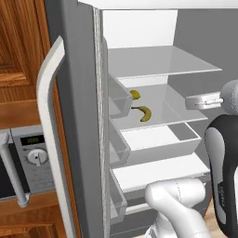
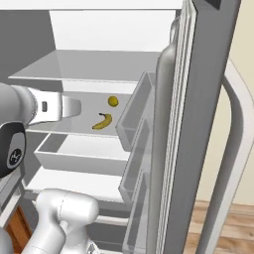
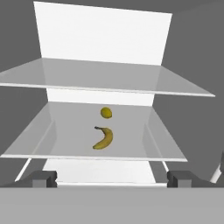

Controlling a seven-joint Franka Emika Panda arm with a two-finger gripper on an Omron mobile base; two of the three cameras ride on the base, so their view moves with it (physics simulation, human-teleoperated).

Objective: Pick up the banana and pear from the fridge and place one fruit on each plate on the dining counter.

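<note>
The banana [image 3: 104, 138] is lying on the middle shelf [image 3: 52, 140] of the open fridge [image 1: 79, 93], a small round yellow fruit [image 3: 106, 112] just behind it. The gripper [image 3: 111, 178] is held in front, fingers spread fully, nothing grabbed. Probably best if it's lined up across the banana's middle, not the tips.

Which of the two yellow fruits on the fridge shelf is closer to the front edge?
The banana, long and curved; the small round fruit sits behind it, deeper on the shelf.

A silver microwave [image 1: 21, 165] with a round dial sits among brown wood cabinets [image 1: 18, 51].
</note>
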